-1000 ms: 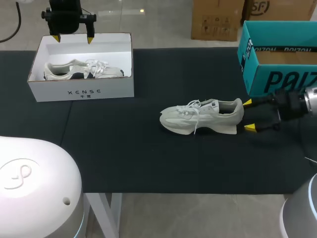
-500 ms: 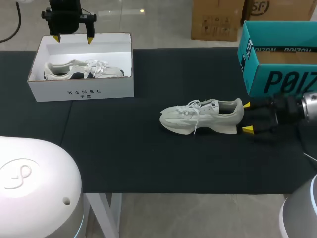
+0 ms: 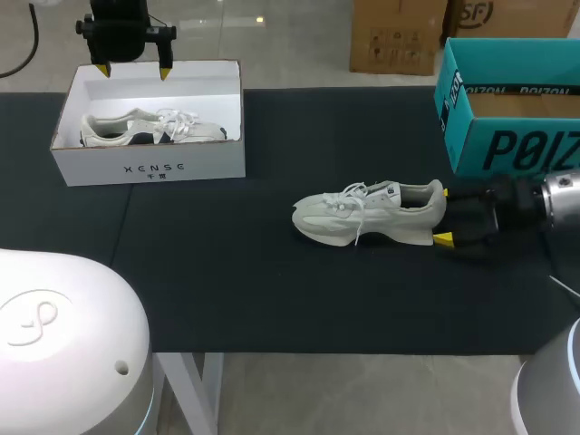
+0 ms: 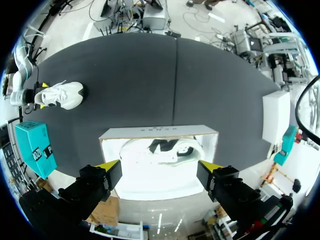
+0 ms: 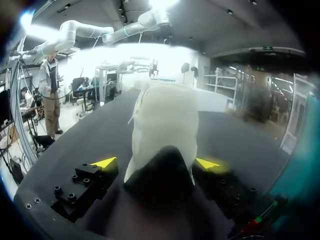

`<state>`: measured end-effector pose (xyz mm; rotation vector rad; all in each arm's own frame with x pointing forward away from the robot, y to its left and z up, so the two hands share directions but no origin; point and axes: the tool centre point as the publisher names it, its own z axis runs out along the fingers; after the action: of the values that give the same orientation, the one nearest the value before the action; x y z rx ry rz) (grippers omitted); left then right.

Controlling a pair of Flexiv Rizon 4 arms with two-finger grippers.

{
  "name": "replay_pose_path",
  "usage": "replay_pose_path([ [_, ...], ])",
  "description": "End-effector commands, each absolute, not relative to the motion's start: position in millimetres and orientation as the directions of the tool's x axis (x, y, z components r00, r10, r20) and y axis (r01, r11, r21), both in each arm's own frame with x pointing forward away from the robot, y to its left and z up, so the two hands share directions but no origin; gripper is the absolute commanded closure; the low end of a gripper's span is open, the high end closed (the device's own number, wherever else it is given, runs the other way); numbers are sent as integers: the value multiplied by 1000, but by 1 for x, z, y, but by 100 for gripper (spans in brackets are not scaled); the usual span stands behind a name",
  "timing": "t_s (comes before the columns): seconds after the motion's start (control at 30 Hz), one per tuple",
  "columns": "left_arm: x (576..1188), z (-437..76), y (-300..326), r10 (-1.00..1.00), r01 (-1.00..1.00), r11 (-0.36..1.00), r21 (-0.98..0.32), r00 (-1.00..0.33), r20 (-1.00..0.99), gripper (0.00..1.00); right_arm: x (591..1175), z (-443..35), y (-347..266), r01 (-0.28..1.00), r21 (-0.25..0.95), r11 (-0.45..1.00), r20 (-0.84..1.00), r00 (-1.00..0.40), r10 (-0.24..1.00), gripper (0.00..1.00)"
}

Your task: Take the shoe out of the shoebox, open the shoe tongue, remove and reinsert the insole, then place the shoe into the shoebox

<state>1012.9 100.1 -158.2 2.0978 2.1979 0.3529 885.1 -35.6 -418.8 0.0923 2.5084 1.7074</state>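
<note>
White shoe heel now deeper between right gripper fingers.

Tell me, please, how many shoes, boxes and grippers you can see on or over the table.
Shoes: 2, the boxed shoe and the loose shoe on the table.
Boxes: 2, the white shoebox and the teal box.
Grippers: 2, the left gripper and the right gripper.
Total: 6.
</note>
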Motion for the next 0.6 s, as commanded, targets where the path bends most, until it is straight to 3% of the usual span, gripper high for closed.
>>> replay_pose_path([
  [0.03, 1013, -158, 100, 993, 974, 33, 223, -57, 101, 0, 888, -423, -23, -10, 930, 366, -50, -994, 100, 0],
  [0.6, 1013, -158, 100, 993, 974, 33, 223, -57, 101, 0, 888, -437, -14, 3, 926, 378, -35, -995, 93, 0],
])
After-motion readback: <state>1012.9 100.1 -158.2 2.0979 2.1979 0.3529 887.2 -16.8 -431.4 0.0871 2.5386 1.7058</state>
